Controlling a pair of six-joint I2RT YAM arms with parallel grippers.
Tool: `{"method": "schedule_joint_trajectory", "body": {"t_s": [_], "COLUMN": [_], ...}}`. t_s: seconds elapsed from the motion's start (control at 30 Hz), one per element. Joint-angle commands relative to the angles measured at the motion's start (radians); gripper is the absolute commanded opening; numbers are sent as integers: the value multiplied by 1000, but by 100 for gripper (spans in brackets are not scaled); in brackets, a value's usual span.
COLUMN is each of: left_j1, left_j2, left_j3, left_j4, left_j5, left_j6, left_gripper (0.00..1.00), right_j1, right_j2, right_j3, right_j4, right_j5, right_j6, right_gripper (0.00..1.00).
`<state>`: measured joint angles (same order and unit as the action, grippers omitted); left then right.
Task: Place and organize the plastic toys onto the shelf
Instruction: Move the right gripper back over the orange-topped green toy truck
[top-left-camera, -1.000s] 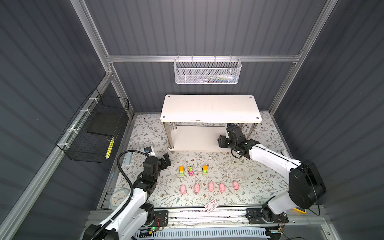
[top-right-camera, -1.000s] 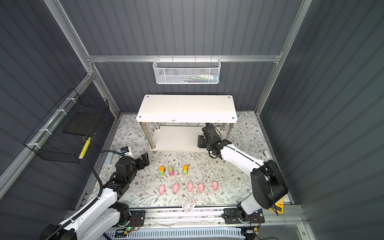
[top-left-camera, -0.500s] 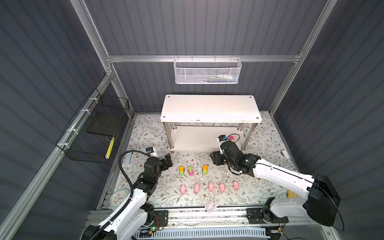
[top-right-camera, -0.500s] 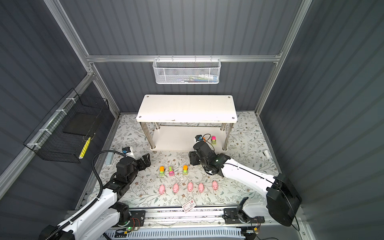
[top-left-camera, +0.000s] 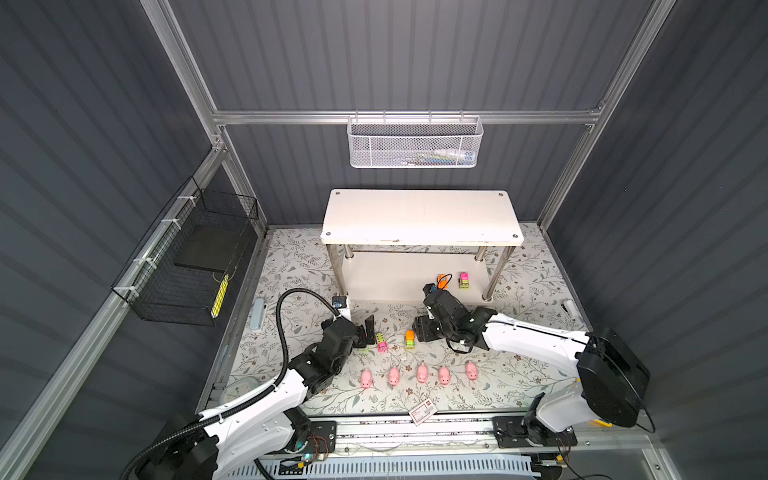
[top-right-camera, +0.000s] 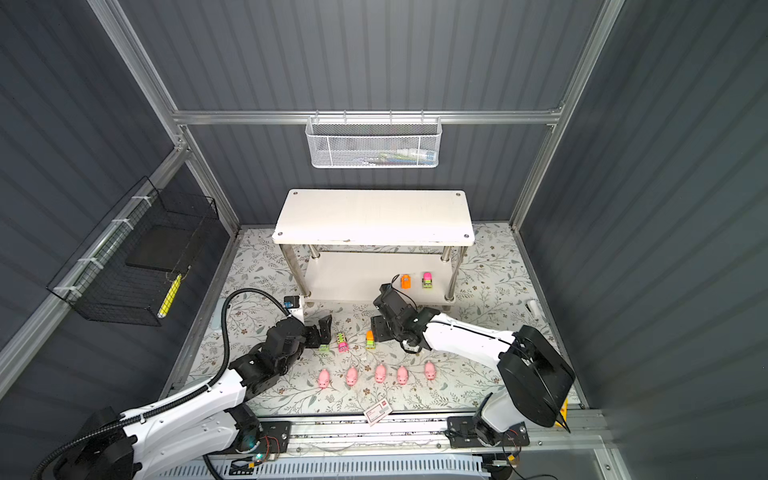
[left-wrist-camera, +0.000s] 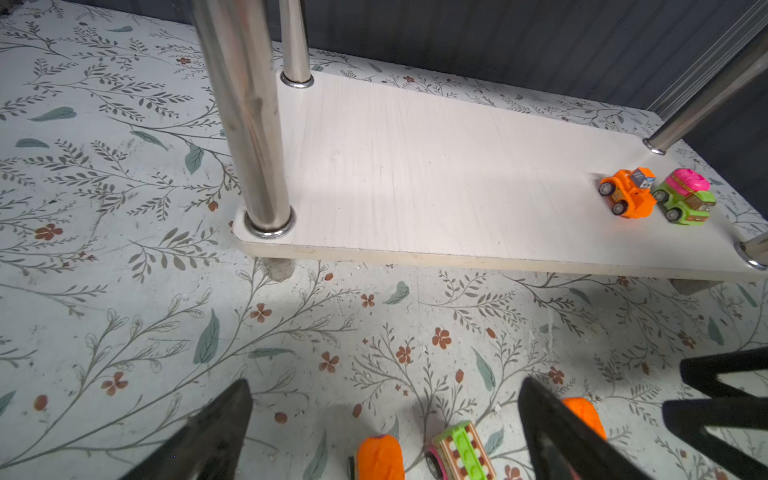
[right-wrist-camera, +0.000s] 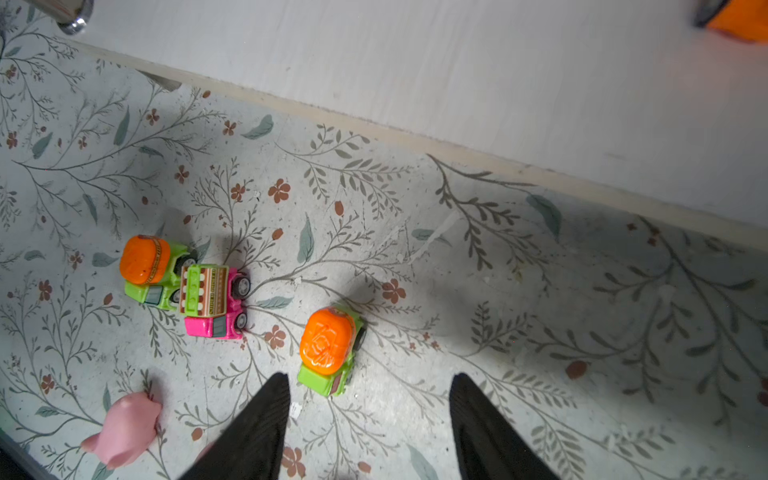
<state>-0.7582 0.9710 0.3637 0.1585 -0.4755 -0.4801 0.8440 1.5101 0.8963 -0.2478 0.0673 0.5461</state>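
Hovering low over the floral worktop (top-left-camera: 291, 266), the left tool (left-wrist-camera: 384, 386) has its fingers spread wide and holds nothing. Between those fingers, down on the worktop, sit an orange-topped green car (left-wrist-camera: 380, 457) and, close beside it, a pink car (left-wrist-camera: 461, 453) with a green-and-brown top.

The right tool (right-wrist-camera: 370, 378) hangs above the worktop with its fingers partly apart and nothing between them. A second orange-topped green car (right-wrist-camera: 328, 351) stands just beyond its fingertips, nearer one finger than the other, untouched.

Ahead of both tools stands the shelf (top-left-camera: 419, 216). On its lower board (left-wrist-camera: 415, 166), toward the end on the right tool's side, an orange car (top-right-camera: 405, 281) and a pink-topped green car (top-right-camera: 427, 280) stand side by side.

Five pink pigs (top-left-camera: 422, 372) lie in a row on the worktop behind both tools' fingertips, toward the arm bases and well apart from the shelf. A red-and-white card (top-left-camera: 422, 412) lies beyond the pigs, near the front rail.
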Motion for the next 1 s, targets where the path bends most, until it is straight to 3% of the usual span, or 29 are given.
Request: {"method": "schedule_joint_trajectory", "body": {"t_s": [0.0,0.53,0.97], "left_j1": [-7,-9,-9], "left_j2": [8,9,-6], "left_j3": [33,32,23], "left_j4": [22,33,21], "left_j5": [-61,-102,-134], "left_j6": [-7,0,6], "left_gripper": [100,100,100], "right_j1": [6,27,33], "right_j2": [37,185,264], "right_j3": [56,185,249], "right_j4": [-66,-177,-238], "right_j5": [-43,-110,-112], "right_j6": [-3,-58,-80], "right_gripper": [64,64,58]}}
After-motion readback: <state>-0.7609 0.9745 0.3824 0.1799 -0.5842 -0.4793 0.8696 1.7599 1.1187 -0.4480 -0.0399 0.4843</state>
